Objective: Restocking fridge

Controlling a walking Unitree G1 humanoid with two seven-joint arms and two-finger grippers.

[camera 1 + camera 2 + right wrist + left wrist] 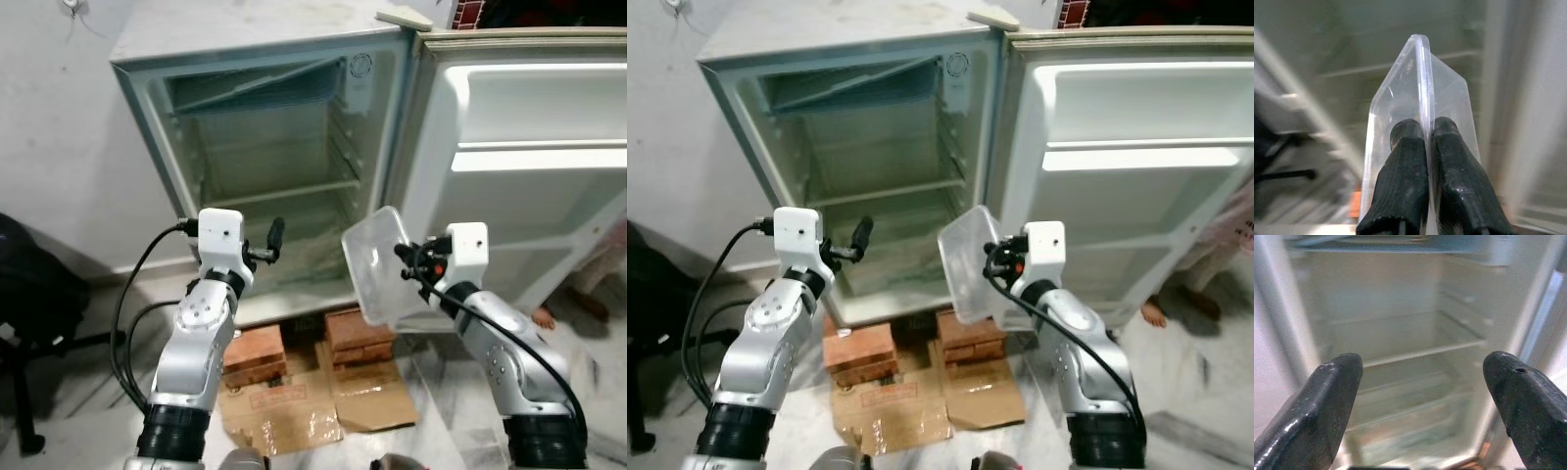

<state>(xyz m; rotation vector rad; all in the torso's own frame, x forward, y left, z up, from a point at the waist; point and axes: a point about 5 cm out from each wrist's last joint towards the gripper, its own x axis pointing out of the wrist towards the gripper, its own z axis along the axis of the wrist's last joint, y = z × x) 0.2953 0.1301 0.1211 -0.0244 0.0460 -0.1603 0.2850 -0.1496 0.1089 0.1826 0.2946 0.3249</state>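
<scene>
A small white fridge (274, 166) stands open in front of me, its inside shelves (1425, 352) bare. Its door (529, 166) is swung wide to the right. My right gripper (409, 262) is shut on the rim of a clear plastic container (382, 264), held on edge in front of the fridge's lower right corner. The right wrist view has both fingers (1405, 176) pinching that thin rim (1422, 83). My left gripper (274, 240) is open and empty, raised before the lower shelf; its two fingertips (1327, 396) stand far apart.
The fridge rests on red bricks (255, 354) with flattened cardboard (313, 401) on the floor beneath. A dark chair (29, 313) stands at the left. A person's bare foot (544, 317) is at the right, below the door. A flat pale object (404, 17) lies on the fridge top.
</scene>
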